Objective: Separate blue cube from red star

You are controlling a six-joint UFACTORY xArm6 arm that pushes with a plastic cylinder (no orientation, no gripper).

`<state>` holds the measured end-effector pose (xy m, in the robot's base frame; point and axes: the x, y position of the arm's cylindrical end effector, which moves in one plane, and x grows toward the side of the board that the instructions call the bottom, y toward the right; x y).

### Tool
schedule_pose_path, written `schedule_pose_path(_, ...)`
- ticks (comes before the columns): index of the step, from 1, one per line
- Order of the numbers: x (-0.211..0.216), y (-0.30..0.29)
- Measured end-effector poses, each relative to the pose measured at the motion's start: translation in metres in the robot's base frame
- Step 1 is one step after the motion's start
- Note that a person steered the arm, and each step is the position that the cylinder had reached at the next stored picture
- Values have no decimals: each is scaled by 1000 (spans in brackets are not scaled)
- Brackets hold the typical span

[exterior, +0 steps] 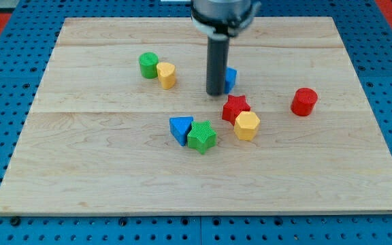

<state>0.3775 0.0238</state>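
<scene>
Camera view shows the blue cube near the middle of the wooden board, a little toward the view's top and right of centre. Only its right part shows, because the dark rod stands in front of it and hides the rest. My tip sits at the cube's left side, right against it as far as can be judged, though the actual contact is hidden by the rod. I carry no jaws or hand, so nothing is held; the rod simply stands upright on the board.

Just below the cube, toward the view's bottom, lies the red star. The two are near each other with a thin strip of board between them, not touching. My tip is above and slightly left of the star, apart from it.

Touching the star's lower right edge is a yellow hexagon block.

Further toward the view's left and bottom, a blue triangle block and a green star block sit pressed together, the green one on the right. They are near the red star but apart from it.

Up toward the view's top left, a green cylinder and a yellow block of rounded, heart-like shape touch each other, the yellow one at the lower right.

On the view's right, a red cylinder stands alone, well apart from everything else.
</scene>
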Motion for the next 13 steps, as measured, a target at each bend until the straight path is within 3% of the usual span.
schedule_pose_path(1, -8, 17)
schedule_pose_path(3, -86, 51)
schedule_pose_path(5, -53, 81)
schedule_pose_path(6, -68, 121)
schedule_pose_path(7, -80, 124)
schedule_pose_path(8, -71, 160)
schedule_pose_path(10, -112, 156)
schedule_pose_path(11, -106, 123)
schedule_pose_path(13, -101, 123)
